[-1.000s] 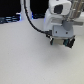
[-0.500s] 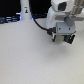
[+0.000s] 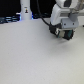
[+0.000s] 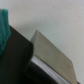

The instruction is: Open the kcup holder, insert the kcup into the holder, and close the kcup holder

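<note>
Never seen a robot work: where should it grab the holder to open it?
I can't tell: no holder is in view.

My robot arm (image 3: 64, 11) is white and chunky, with round smooth shapes. A black cable (image 3: 49, 22) loops down beside it. At its end sits a blue-grey block, and under that the gripper (image 3: 64, 36) is dark and blurry.
</note>
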Controlling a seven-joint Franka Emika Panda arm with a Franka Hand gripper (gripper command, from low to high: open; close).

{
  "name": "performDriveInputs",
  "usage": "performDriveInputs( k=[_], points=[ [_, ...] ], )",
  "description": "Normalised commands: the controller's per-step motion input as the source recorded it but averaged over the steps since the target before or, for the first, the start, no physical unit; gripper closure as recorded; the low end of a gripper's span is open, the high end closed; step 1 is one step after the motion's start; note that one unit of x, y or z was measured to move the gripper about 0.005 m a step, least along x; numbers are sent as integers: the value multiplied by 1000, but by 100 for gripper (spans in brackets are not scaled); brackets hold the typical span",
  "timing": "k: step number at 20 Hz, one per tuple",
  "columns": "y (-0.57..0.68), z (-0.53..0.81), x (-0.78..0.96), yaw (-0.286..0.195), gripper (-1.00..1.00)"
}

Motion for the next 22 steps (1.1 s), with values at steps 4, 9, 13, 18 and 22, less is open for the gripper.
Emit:
performDriveInputs(
  k=[4, 9, 13, 18, 22],
  points=[
    [388, -14, -839, 74, -100],
    [381, -15, -809, 83, -100],
    [397, 3, -739, 86, -100],
    [361, 252, -410, 72, -100],
    [53, 758, 135, 7, -100]
  ],
)
